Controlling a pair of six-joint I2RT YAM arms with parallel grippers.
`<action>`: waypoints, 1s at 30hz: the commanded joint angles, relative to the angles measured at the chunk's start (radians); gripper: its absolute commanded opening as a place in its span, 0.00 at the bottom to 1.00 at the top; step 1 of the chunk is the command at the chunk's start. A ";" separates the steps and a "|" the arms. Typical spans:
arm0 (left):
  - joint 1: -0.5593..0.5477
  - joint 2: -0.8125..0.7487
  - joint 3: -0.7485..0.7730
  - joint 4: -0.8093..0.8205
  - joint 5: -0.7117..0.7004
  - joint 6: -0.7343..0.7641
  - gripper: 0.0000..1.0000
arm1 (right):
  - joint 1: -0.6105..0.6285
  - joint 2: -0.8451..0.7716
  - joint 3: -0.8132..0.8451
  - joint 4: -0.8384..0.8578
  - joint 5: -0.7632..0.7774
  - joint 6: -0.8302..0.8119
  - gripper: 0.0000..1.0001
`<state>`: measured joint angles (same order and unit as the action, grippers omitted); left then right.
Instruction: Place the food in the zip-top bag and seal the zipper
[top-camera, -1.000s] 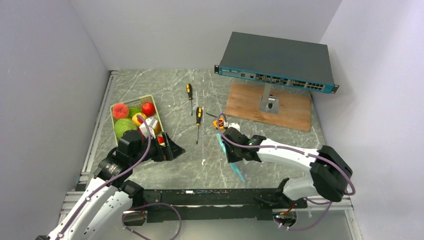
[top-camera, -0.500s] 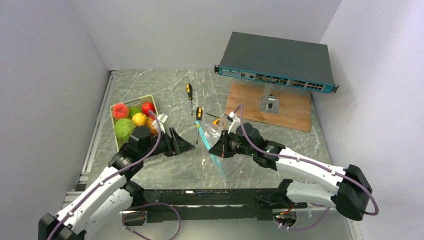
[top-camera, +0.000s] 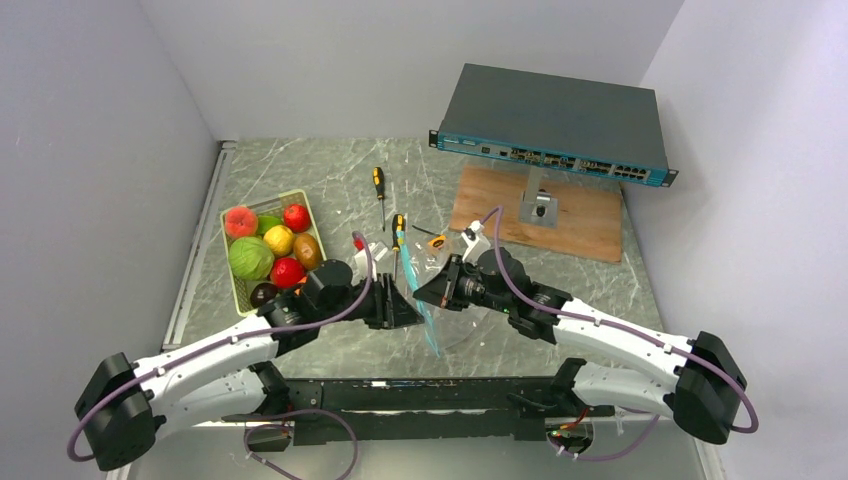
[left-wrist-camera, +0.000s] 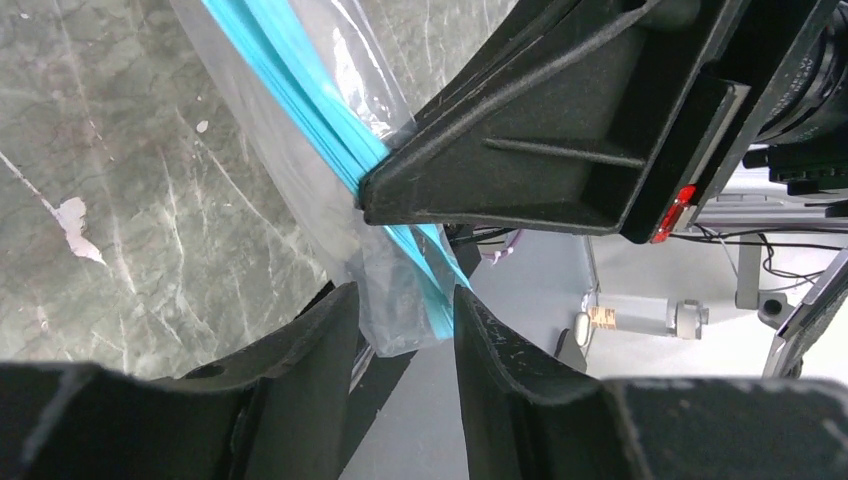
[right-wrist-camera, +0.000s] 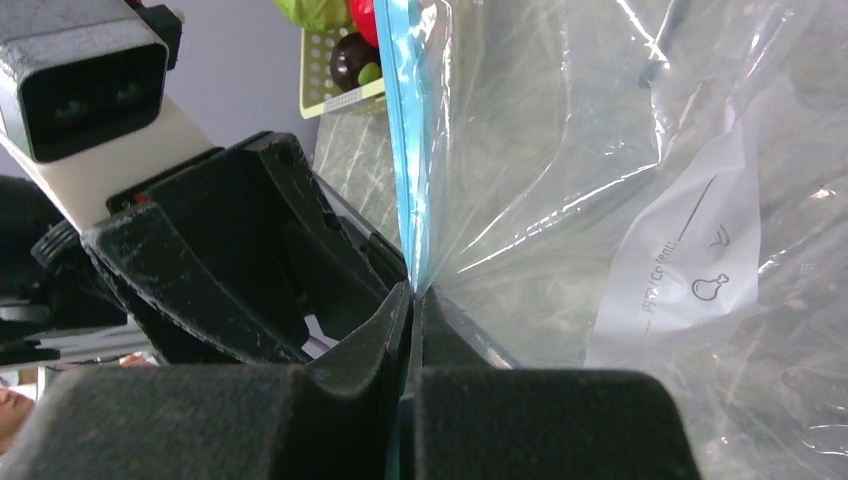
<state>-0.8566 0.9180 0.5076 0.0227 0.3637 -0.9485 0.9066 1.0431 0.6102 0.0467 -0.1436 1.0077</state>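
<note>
Left gripper (left-wrist-camera: 403, 300) stands with its two fingers parted on either side of the lower corner of the zip-top bag (left-wrist-camera: 300, 190). The film and the teal zipper (left-wrist-camera: 290, 80) run down into the gap. The strip seems to brush the right-hand finger, but a clamp on it does not show.

Right gripper (right-wrist-camera: 413, 295) has its fingers pressed together on the zipper (right-wrist-camera: 405, 120), pinching the bag (right-wrist-camera: 600, 150) by its mouth edge. From there the strip rises straight up, with the clear film spreading off to the right. A white printed label on the bag is creased, and its sideways writing can be partly read.

From above, the bag (top-camera: 455, 318) hangs between the two grippers near the middle of the marble table (top-camera: 330, 170). Its zipper (top-camera: 428, 335) slants toward the near edge, and both sets of fingertips crowd together there and are hard to separate.

All the food (top-camera: 265, 250) lies in the pale green tray (top-camera: 262, 200) at the left, well apart from the bag, with a green ball, a yellow piece and several red ones among it. The right wrist view catches only a corner of that tray, cut off at the top.

One screwdriver (top-camera: 379, 188) lies in plain view, while a second (top-camera: 398, 232) is partly covered by the bag. A network switch (top-camera: 550, 120) sits raised over a wooden board (top-camera: 580, 230) at the far right.
</note>
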 joint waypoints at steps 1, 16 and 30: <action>-0.042 0.036 0.065 0.066 -0.068 -0.004 0.45 | -0.003 -0.018 0.025 0.030 0.057 0.031 0.00; -0.073 0.124 0.119 0.006 -0.140 -0.011 0.32 | 0.014 -0.035 0.029 -0.006 0.124 0.053 0.00; -0.076 0.088 0.134 -0.113 -0.259 -0.014 0.00 | 0.097 -0.007 0.169 -0.339 0.290 -0.095 0.36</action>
<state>-0.9314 1.0416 0.6094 -0.0738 0.1619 -0.9592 0.9829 1.0290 0.6765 -0.1158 0.0727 1.0218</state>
